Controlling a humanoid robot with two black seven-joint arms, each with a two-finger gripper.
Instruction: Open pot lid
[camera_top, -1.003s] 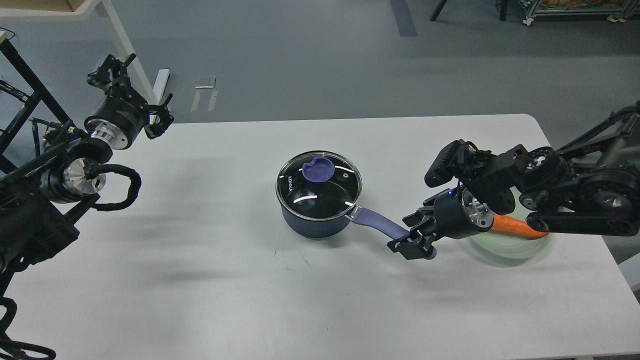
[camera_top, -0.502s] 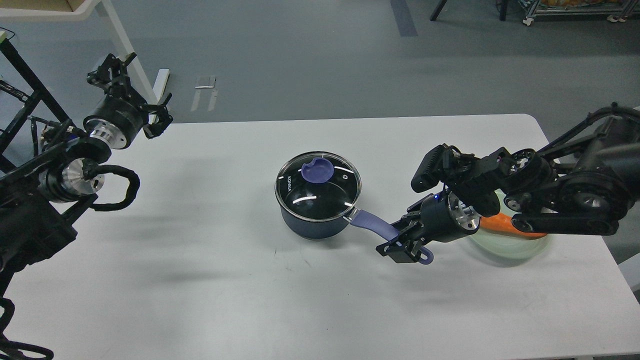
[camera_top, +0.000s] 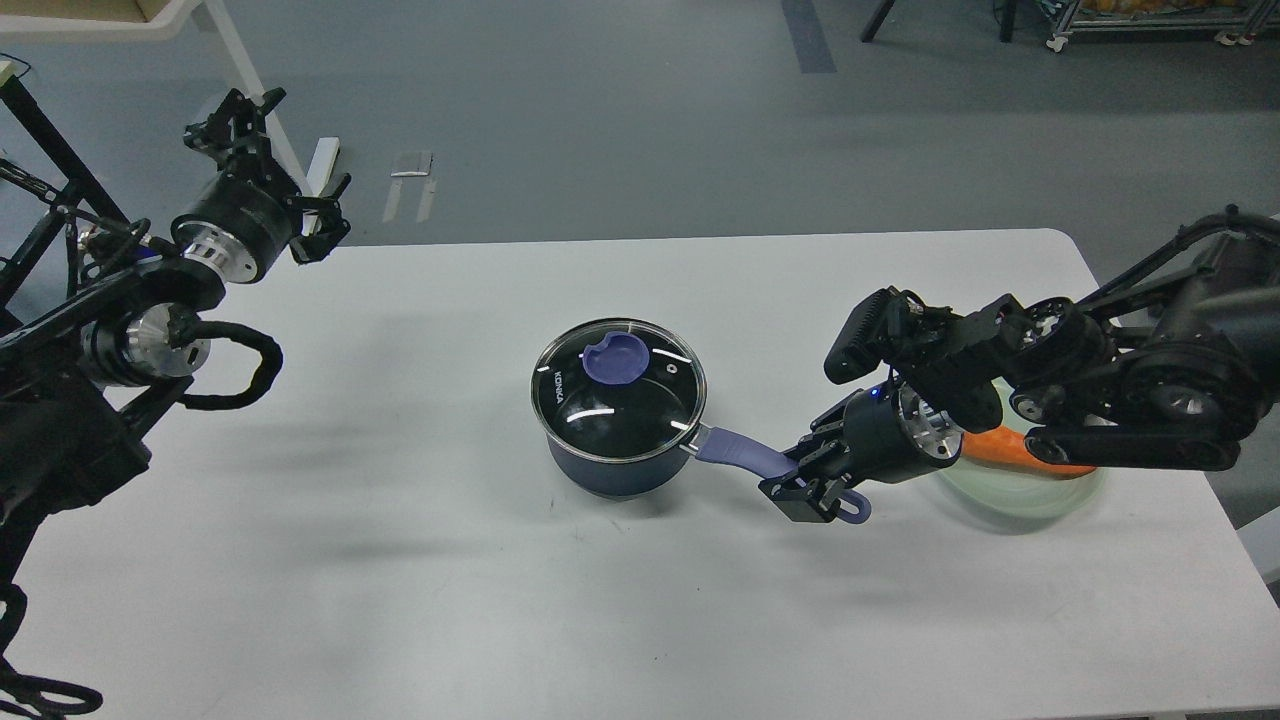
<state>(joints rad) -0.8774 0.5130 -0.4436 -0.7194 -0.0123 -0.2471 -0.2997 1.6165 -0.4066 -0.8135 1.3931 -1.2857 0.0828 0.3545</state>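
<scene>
The white table (camera_top: 400, 560) carries the dark blue pot (camera_top: 612, 462) at its middle, glass lid (camera_top: 618, 390) closed on it. The purple handle (camera_top: 745, 455) points right and a little toward the robot. The right gripper (camera_top: 812, 485) is clamped on the handle's end, hiding it partly. The left gripper (camera_top: 268, 165), raised beyond the table's far left corner, has its fingers apart. An orange carrot (camera_top: 1020, 452) is half hidden behind the right arm.
</scene>
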